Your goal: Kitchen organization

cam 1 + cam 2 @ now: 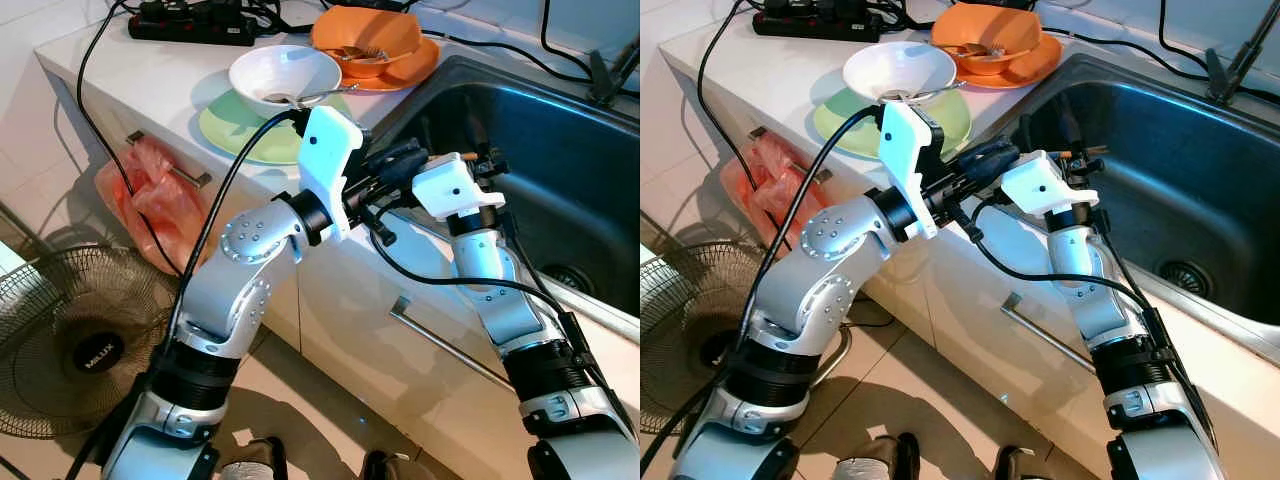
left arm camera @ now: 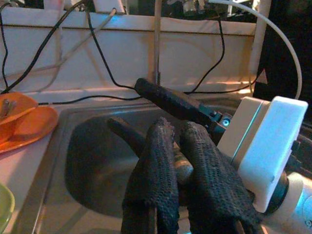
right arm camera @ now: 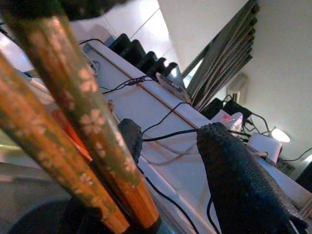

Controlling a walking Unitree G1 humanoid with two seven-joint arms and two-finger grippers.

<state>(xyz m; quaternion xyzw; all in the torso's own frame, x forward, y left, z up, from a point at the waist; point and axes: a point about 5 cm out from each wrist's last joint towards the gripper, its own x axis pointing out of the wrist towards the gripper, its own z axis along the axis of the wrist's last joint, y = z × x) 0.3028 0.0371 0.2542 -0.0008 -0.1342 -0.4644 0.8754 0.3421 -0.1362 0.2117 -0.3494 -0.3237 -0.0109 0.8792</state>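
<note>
The two chopsticks (image 3: 83, 131), passing between grippers at the sink (image 1: 560, 170) edge, could slip and drop into the basin if either lets go early. The left gripper (image 2: 180, 161) is clamped on them, its fingers together. The right gripper (image 3: 175, 161), at its 3 o'clock, stands apart around them.

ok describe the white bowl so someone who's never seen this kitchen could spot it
Start at the steel sink and look along the counter on the robot's left. There, the white bowl sits on a pale green plate, with a metal utensil resting in it. Its neighbour is an orange bowl on an orange plate.
</note>
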